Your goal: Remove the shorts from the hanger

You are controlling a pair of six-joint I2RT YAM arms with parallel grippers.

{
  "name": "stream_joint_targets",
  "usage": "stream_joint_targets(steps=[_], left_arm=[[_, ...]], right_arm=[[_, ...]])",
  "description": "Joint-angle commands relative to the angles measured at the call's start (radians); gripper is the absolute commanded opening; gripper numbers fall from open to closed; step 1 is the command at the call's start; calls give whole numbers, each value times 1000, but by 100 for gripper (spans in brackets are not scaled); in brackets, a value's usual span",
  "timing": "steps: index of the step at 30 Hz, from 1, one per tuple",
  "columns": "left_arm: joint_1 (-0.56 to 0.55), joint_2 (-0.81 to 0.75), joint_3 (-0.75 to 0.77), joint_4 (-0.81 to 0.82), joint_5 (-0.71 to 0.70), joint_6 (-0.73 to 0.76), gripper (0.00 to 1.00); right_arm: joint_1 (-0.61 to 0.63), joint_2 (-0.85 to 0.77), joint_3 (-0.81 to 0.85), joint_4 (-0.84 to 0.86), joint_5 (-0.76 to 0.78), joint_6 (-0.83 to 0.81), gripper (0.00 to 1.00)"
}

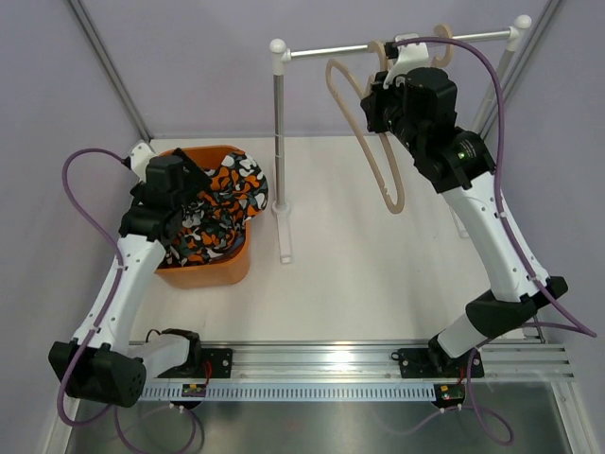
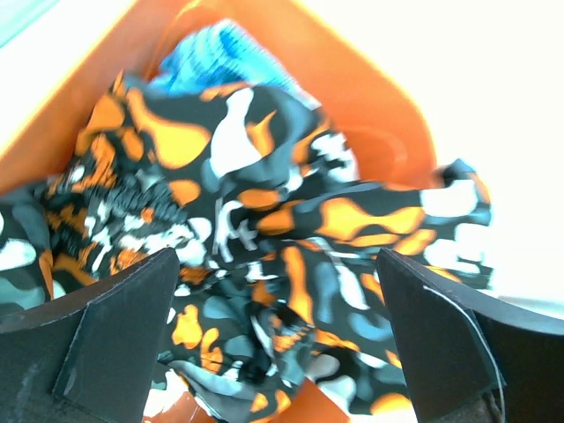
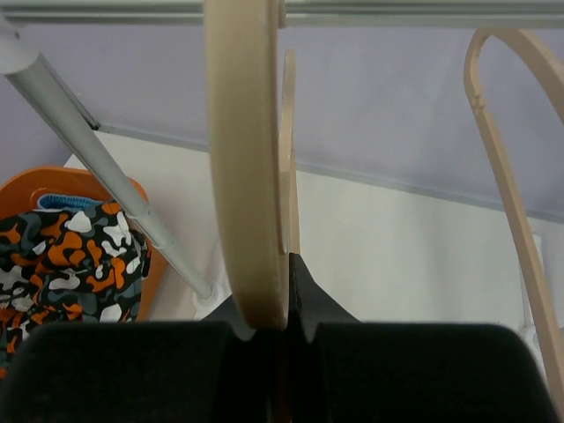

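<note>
Table (image 1: 359, 274): white, flat, walled on three sides by pale panels; open floor between my two arms. Rack (image 1: 280, 142): one upright post on a foot mid-table, carrying a rail across the far right. Orange bin (image 1: 203, 274): far left of the table, under my left arm. Camouflage shorts (image 1: 222, 203): crumpled in the bin, no longer on any hanger. The heap runs on a slant from the far right rim toward the near left, with one fold spilling over the right rim. Wooden hanger (image 3: 242, 176): bare, hung from the rail, its broad strip rising straight out of my right jaws; a second bare hanger (image 3: 507, 194) hangs beside it to the right. Light blue shorts (image 2: 225, 53): a small patch at the far end of the bin, mostly buried under the camouflage pair. Left gripper (image 2: 278, 304): jaws spread wide, holding nothing, directly over the camouflage cloth, which lies between and below the pads. Right gripper (image 3: 273, 339): jaws pressed together on the hanger's strip, up at the rail. Bearing: both shorts lie well to the left of and below my right jaws, so my left arm is much the nearer. Judgement: garments off, hangers empty; what remains is likely letting go of the hanger, with free room below it.
</note>
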Motion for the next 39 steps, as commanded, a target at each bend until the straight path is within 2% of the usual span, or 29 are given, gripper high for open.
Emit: stream_joint_targets(steps=[1,4,11,19,35,39], left_arm=[[-7,-78,62,22,56,81,99],[-7,-124,78,54,127,150,99],[-16,-186,111,43,332,274,99],[-18,-268,88,28,383,356,99],[-64,-360,-53,91,396,394,99],[-73,-368,-76,103,396,399,99]], right_arm=[[-11,45,69,92,12,-53,0],[-22,77,78,135,18,-57,0],[-71,193,213,117,4,-58,0],[-95,281,322,71,-13,-86,0],[-97,270,202,77,-42,-37,1],[-97,255,178,86,-43,-23,4]])
